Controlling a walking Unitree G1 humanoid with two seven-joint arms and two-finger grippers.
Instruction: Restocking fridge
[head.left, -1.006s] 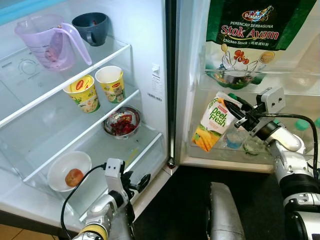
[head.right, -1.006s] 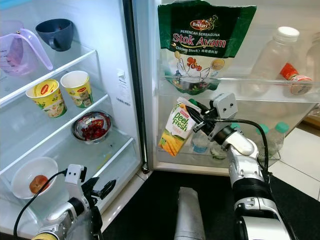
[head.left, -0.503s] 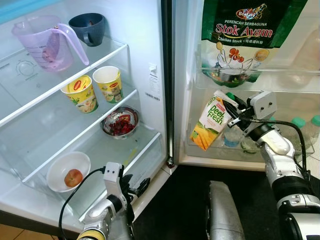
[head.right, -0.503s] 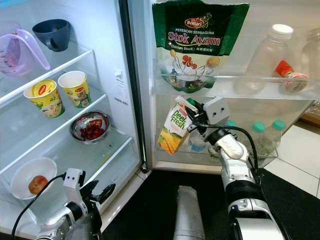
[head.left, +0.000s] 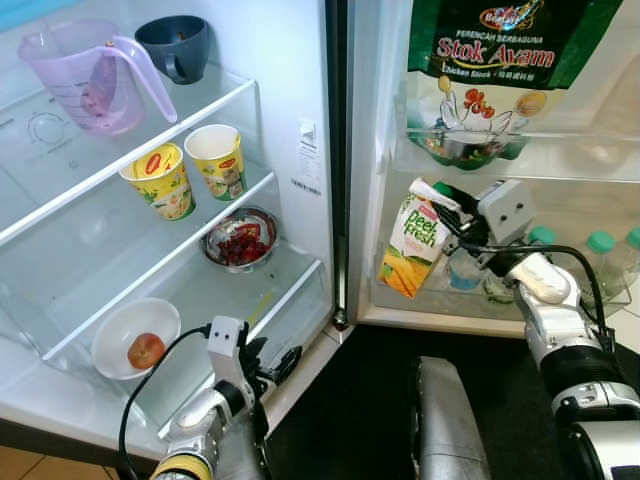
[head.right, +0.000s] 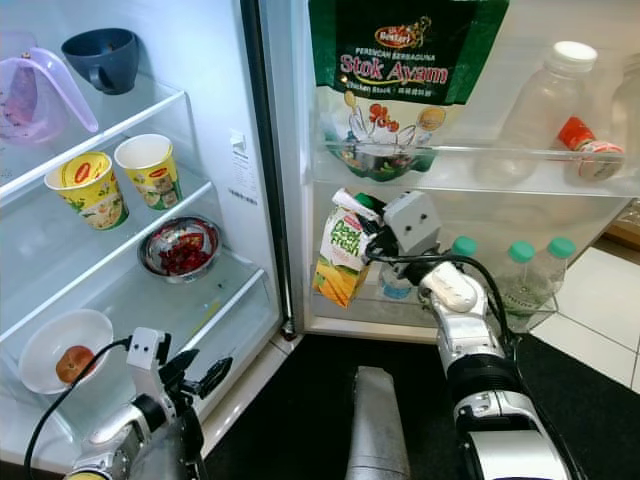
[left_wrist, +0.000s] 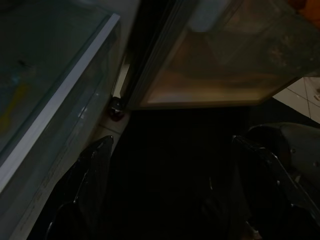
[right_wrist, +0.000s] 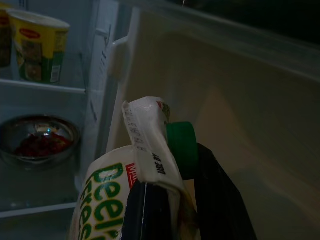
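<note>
A Peel Fresh juice carton (head.left: 414, 244) with a green cap hangs tilted at the left end of the fridge door's lower shelf (head.left: 470, 308). My right gripper (head.left: 450, 216) is shut on the carton's top by the cap. The right wrist view looks down on the carton (right_wrist: 127, 200) between the black fingers (right_wrist: 220, 200). Low at the front, my left gripper (head.left: 272, 366) stands open beside the fridge's bottom edge, holding nothing.
Inside the fridge are a purple jug (head.left: 85, 75), a dark mug (head.left: 175, 45), two noodle cups (head.left: 185, 170), a steel bowl of red bits (head.left: 240, 240) and a white bowl with fruit (head.left: 135, 340). The door holds a Stok Ayam pouch (head.left: 495, 70) and capped bottles (head.right: 525, 275).
My right gripper has carried the carton left and further into the door's lower shelf, setting it more upright. The camera shifted slightly. The left arm stayed low.
</note>
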